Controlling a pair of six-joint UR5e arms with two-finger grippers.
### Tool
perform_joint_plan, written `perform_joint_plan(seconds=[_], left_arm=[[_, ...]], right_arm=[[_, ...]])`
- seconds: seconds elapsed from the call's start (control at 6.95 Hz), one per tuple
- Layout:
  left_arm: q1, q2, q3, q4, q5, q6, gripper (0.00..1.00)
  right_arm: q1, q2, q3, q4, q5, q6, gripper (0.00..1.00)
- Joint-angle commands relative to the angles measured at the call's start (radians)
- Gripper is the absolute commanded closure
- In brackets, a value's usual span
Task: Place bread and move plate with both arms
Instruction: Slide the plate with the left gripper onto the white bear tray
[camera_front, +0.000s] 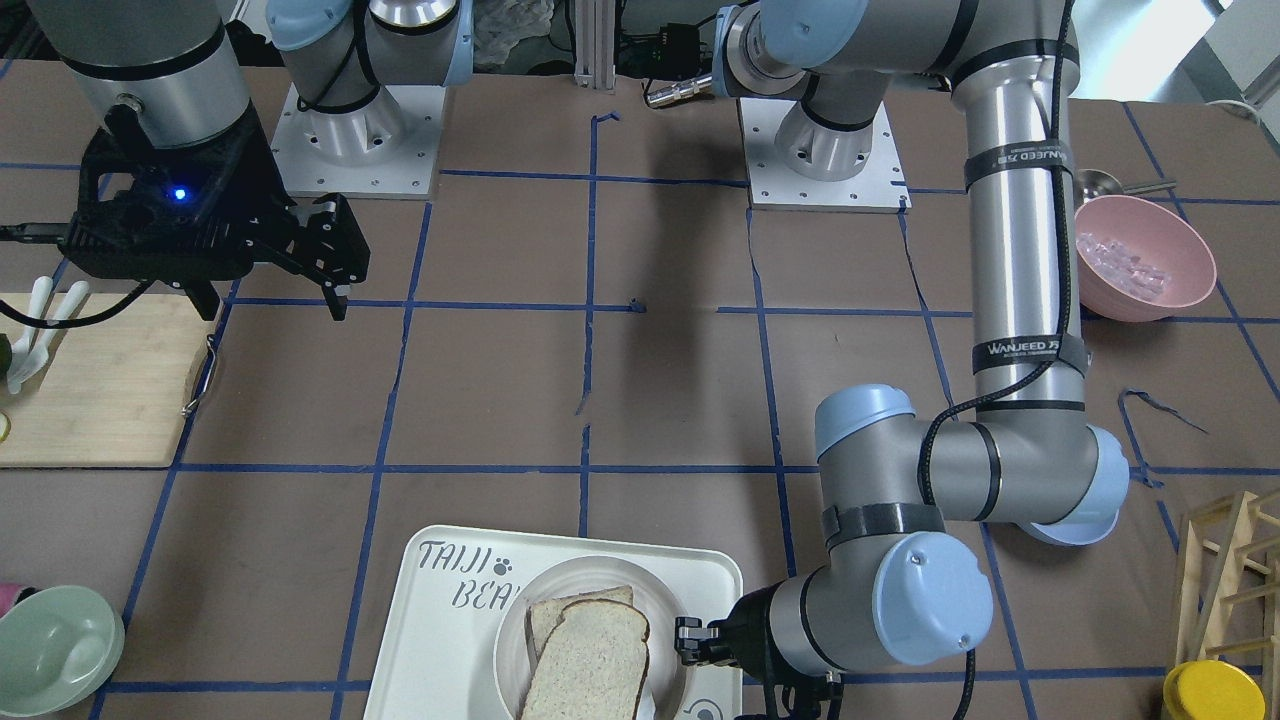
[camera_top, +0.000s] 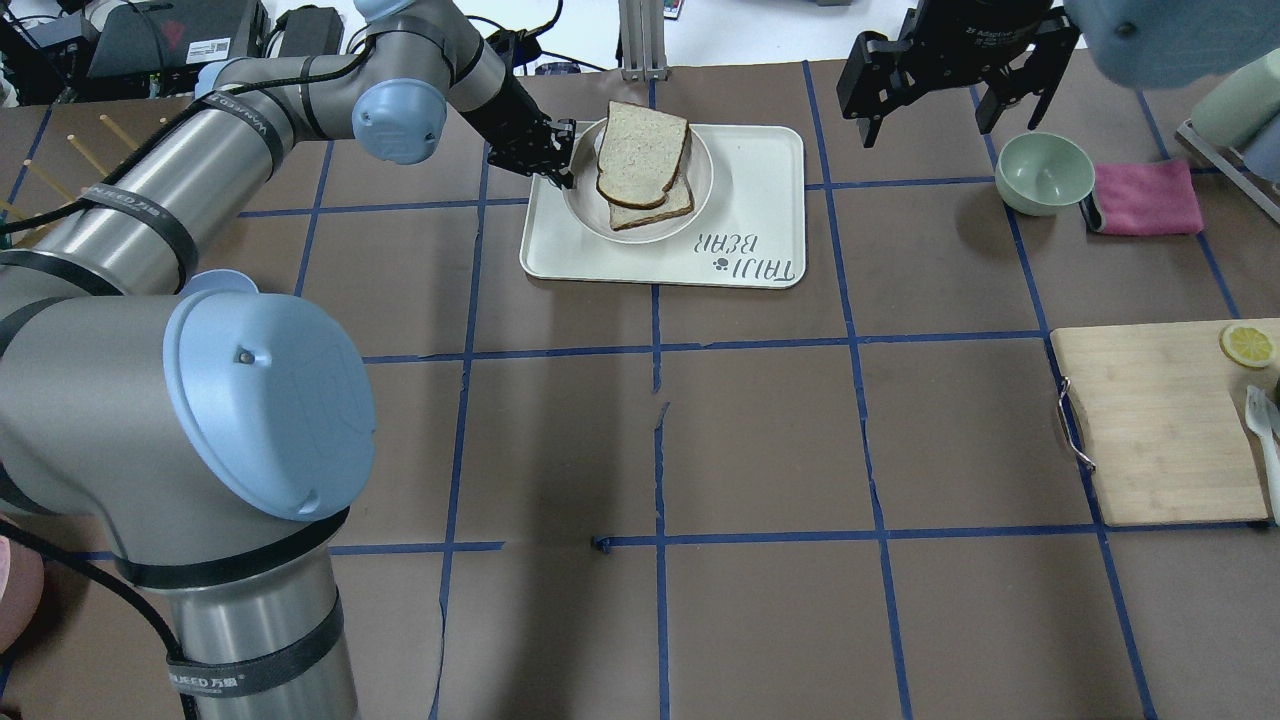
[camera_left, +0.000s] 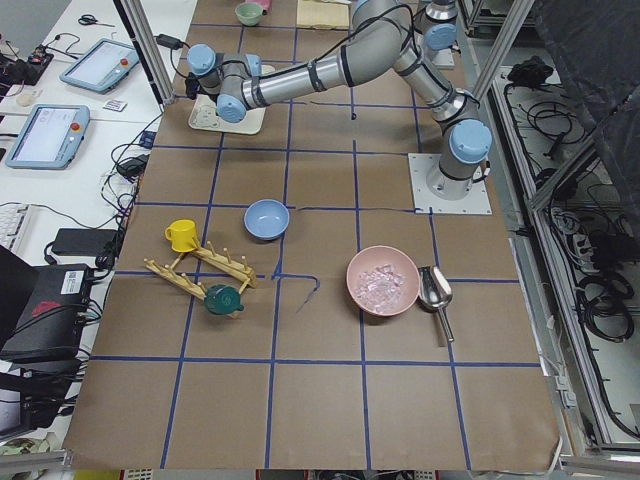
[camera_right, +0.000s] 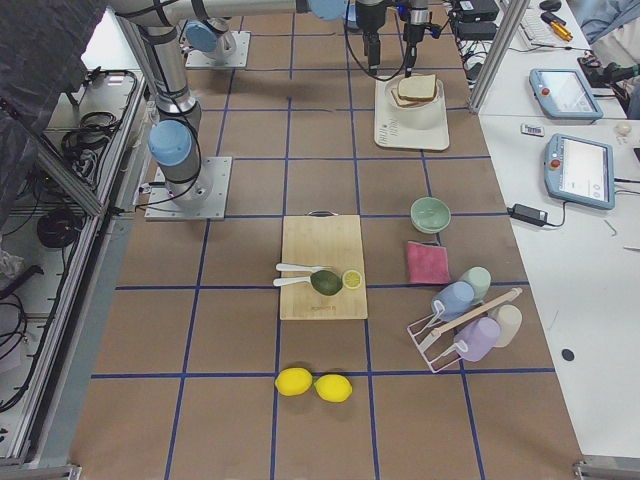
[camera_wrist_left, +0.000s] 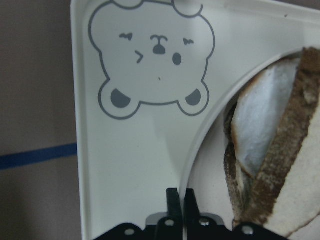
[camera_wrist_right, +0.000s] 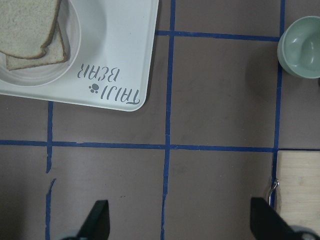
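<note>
The bread (camera_top: 640, 150), a dark-crusted slice, lies on top of a paler slice (camera_top: 655, 208) on the round cream plate (camera_top: 700, 180). The plate stands on the white "TAIJI BEAR" tray (camera_top: 760, 200) at the far middle of the table. My left gripper (camera_top: 560, 165) is shut on the plate's left rim; the left wrist view shows its fingers (camera_wrist_left: 172, 200) pinched on the rim (camera_wrist_left: 200, 145), beside the bread (camera_wrist_left: 280, 165). My right gripper (camera_top: 928, 125) is open and empty, hanging above the table to the right of the tray. The front view shows the bread (camera_front: 590, 665), the left gripper (camera_front: 685, 640) and the right gripper (camera_front: 275, 300).
A green bowl (camera_top: 1044, 172) and a pink cloth (camera_top: 1145, 197) lie right of the tray. A wooden cutting board (camera_top: 1160, 420) with a lemon slice (camera_top: 1247, 345) is at the right edge. A pink bowl (camera_front: 1145, 255) sits near the left arm's base.
</note>
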Motion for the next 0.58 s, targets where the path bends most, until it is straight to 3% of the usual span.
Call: perform_joint_plan(seconds=[0.0,0.14,0.29,0.43], left_arm=[[-0.033,-0.039,0.027,0.025,0.0,-0.012,1.0],[-0.034,-0.038,0.017,0.028,0.001,0.006,0.9],[-0.034,-0.027,0.004,0.031,0.006,-0.004,0.06],[-0.034,-0.015,0.006,0.025,-0.002,-0.015,0.0]], right_arm=[[0.001,0.001,0.0,0.0,0.0,0.001,0.0],[0.001,0.001,0.002,0.0,0.0,0.001,0.0],[-0.001,0.001,0.002,0.0,0.0,0.001,0.0],[0.001,0.001,0.002,0.0,0.0,0.001,0.0]])
